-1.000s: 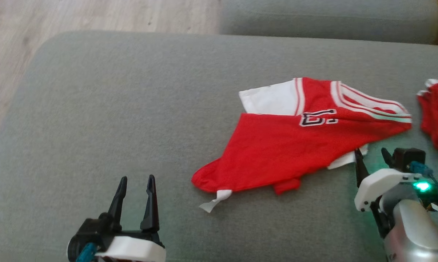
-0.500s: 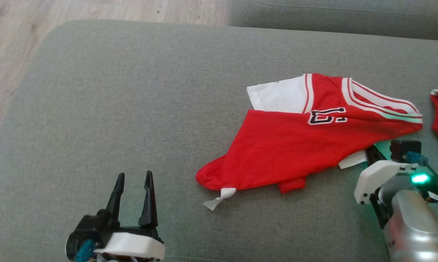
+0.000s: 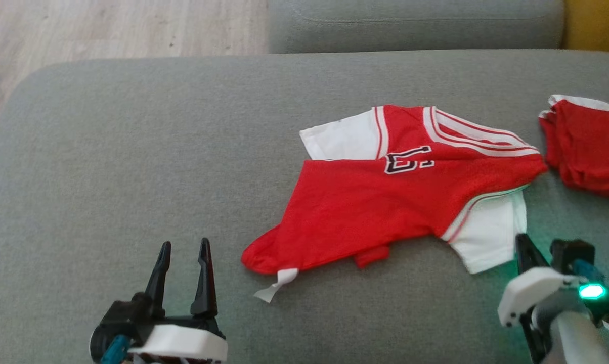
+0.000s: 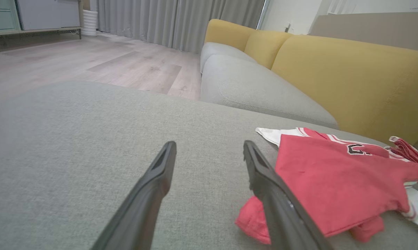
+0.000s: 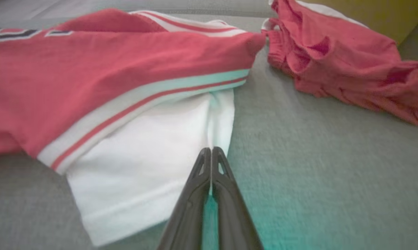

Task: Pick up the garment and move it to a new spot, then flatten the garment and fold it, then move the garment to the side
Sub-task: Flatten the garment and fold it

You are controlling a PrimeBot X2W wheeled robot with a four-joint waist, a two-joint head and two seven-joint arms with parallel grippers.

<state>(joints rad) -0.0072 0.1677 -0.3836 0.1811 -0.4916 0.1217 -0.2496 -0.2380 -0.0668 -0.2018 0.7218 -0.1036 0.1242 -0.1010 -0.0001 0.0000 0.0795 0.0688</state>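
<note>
- The garment (image 3: 365, 207), a red jersey with white sleeves and stripes, lies crumpled on the grey cushion (image 3: 132, 151). It's somewhat right of the cushion's middle and closer to the far edge than the near one.
- One white sleeve (image 3: 491, 232) sticks out toward the near right corner. A little white tag (image 3: 276, 284) hangs off the garment's near left tip.
- The right gripper (image 5: 211, 150) has its jaws pressed tight together, pinching the hem of that white sleeve. A crease runs up the cloth from the fingertips.
- The left gripper (image 3: 185, 242) sits over the near edge, left of the garment. Its jaws are spread wide with nothing between them, and it isn't touching the cloth.
- A second bunched-up red cloth (image 3: 588, 146) lies by the cushion's right edge, just beside the garment's striped end but apart from it.
- Past the far edge there's wooden floor (image 3: 107, 25), and the left wrist view shows a yellow backrest (image 4: 351, 76).
</note>
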